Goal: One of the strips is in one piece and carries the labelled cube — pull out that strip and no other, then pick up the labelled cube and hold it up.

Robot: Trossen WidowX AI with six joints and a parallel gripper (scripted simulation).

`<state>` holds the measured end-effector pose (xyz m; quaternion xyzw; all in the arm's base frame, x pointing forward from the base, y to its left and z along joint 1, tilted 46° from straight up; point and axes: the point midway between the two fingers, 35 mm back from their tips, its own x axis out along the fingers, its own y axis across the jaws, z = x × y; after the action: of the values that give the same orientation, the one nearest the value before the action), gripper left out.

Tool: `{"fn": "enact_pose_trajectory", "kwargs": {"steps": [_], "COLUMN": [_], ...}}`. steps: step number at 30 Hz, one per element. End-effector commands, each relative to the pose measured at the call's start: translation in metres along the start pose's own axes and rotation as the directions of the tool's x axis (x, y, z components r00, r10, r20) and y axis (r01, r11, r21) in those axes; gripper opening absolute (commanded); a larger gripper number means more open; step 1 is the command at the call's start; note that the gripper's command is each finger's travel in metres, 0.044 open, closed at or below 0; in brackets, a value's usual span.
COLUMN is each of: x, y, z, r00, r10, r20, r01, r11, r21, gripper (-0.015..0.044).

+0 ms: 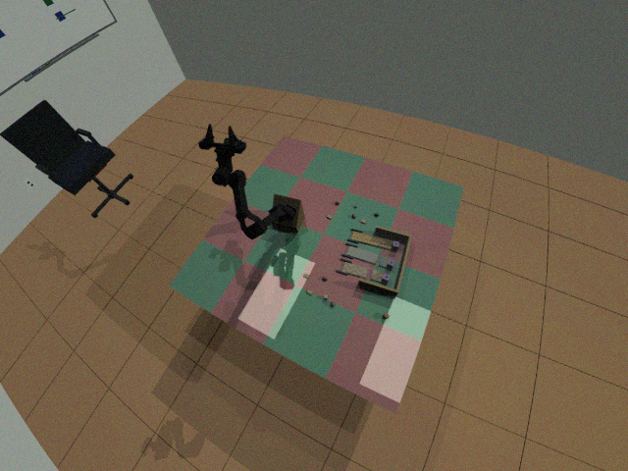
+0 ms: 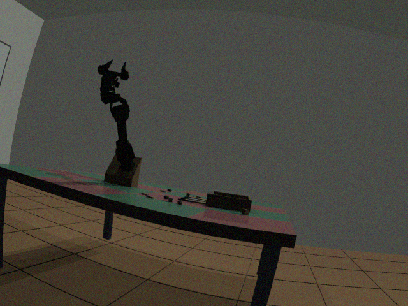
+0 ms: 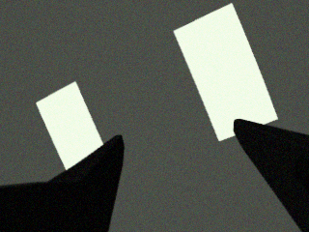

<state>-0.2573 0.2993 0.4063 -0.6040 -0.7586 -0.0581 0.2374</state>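
My gripper [image 1: 220,126] [image 2: 118,61] [image 3: 178,132] is open and empty, pointing up high above the table, far from the strips. A tan strip [image 1: 371,239] at the far side looks unbroken up to a small purple cube [image 1: 395,244]. The middle grey strip [image 1: 361,254] looks split from a short piece near a second purple cube [image 1: 391,263]. The near pale strip [image 1: 354,269] shows a gap before a short piece [image 1: 377,275] beside a third purple cube [image 1: 386,278]. Marks on the cubes are too small to read. Dark prongs stick out at the strips' left ends.
A low-walled wooden enclosure [image 1: 404,261] [image 2: 227,201] surrounds the cube ends and is open toward the arm's base block [image 1: 287,223] [image 2: 120,174]. Several small dark and pale bits lie on both sides of the strips. A brown block [image 1: 386,316] [image 2: 245,211] lies outside the enclosure.
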Motion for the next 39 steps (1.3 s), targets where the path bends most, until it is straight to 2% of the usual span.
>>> {"fn": "enact_pose_trajectory", "kwargs": {"steps": [1,5,9,13,18,23,29,34,39], "x": [0.001,0.016,0.024,0.023,0.015,0.0,-0.029,-0.061,-0.1], "y": [0.002,0.054,0.118,0.165,0.221,0.277,0.341,0.389,0.432], "z": [0.001,0.023,0.044,0.055,0.064,0.069,0.071,0.069,0.064], "r00": [1.0,0.989,0.951,0.906,0.833,0.738,0.598,0.462,0.312], "r10": [0.006,0.138,0.298,0.412,0.542,0.666,0.797,0.884,0.949], "r20": [0.002,0.046,0.081,0.097,0.106,0.104,0.089,0.067,0.04], "r01": [-0.006,-0.112,-0.158,-0.123,-0.006,0.184,0.466,0.699,0.884], "r11": [1.0,0.925,0.695,0.476,0.2,-0.051,-0.256,-0.316,-0.274], "r21": [-0.018,-0.363,-0.701,-0.871,-0.98,-0.982,-0.847,-0.641,-0.378], "gripper": [0.04,0.04,0.04,0.04,0.04,0.04,0.04,0.04,0.04]}}
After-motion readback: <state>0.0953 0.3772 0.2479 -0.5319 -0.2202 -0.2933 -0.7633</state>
